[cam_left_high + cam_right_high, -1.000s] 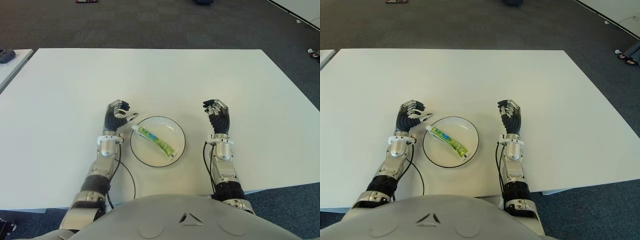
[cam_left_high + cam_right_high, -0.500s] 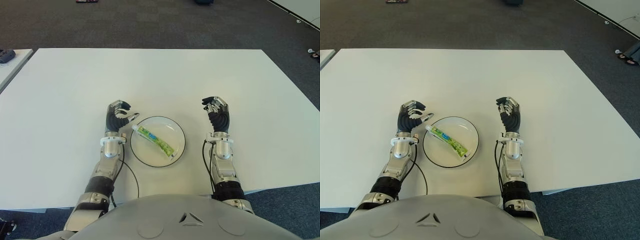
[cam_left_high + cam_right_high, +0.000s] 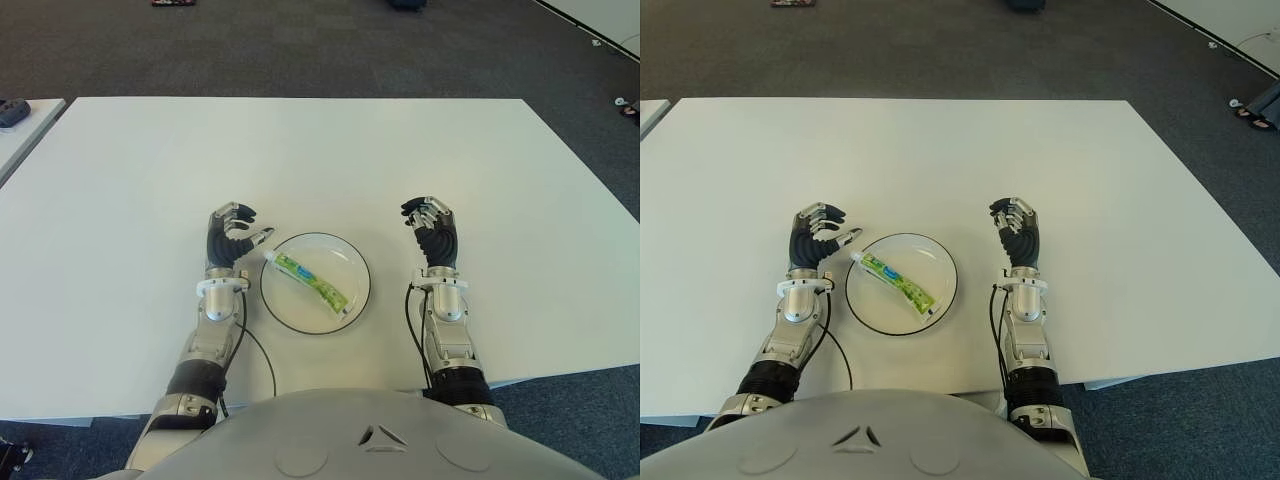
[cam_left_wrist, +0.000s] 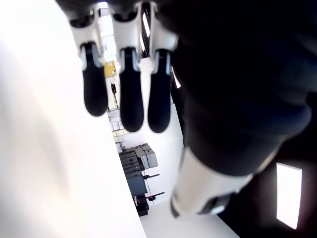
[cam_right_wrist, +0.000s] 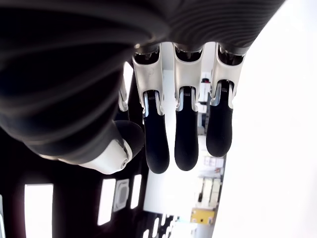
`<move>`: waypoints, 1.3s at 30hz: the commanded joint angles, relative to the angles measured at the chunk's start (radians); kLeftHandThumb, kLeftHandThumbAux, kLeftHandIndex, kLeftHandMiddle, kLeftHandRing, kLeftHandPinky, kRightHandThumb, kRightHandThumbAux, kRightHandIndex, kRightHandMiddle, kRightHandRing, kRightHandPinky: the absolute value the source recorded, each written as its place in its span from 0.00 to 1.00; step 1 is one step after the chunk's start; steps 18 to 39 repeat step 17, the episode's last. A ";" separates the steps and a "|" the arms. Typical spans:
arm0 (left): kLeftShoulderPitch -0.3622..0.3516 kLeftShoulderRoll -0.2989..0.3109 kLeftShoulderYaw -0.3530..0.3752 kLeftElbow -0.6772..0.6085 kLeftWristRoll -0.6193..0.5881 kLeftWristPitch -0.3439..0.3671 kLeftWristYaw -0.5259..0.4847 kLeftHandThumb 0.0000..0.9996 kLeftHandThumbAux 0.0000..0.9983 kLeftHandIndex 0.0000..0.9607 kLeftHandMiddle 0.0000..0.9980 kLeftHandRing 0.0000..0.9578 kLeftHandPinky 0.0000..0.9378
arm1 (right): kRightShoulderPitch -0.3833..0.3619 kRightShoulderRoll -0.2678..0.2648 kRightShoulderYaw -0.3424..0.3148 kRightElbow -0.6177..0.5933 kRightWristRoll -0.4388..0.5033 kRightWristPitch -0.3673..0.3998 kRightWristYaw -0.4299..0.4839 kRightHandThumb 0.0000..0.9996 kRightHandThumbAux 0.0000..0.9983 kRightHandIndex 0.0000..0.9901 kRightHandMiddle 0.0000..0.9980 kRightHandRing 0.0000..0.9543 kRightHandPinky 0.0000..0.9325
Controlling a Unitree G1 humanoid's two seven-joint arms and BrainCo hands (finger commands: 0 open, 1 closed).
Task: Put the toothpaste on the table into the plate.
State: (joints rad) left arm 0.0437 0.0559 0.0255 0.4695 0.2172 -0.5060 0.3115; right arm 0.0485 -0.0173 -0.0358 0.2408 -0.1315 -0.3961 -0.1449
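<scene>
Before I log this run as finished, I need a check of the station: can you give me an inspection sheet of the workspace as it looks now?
Surface: white table, bare apart from the job's things.
Job's things: toothpaste lies diagonally inside the plate, which sits near the table's front edge between the hands.
Clutter: nothing seen on the table.
Robot hands: left robot hand beside the plate on its left, fingers relaxed, holding nothing; right robot hand to the plate's right, also empty.
Cables: black cable loops along the left forearm; another runs by the right wrist.
Surroundings: dark carpet; a second table's corner at far left.
</scene>
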 commanded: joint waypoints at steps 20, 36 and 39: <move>0.047 0.025 0.021 -0.054 -0.014 0.038 -0.015 0.00 1.00 0.50 0.49 0.52 0.53 | 0.005 0.017 0.026 0.068 0.025 0.009 0.034 0.71 0.73 0.43 0.47 0.47 0.49; 0.047 0.025 0.021 -0.054 -0.014 0.038 -0.015 0.00 1.00 0.50 0.49 0.52 0.53 | 0.005 0.017 0.026 0.068 0.025 0.009 0.034 0.71 0.73 0.43 0.47 0.47 0.49; 0.047 0.025 0.021 -0.054 -0.014 0.038 -0.015 0.00 1.00 0.50 0.49 0.52 0.53 | 0.005 0.017 0.026 0.068 0.025 0.009 0.034 0.71 0.73 0.43 0.47 0.47 0.49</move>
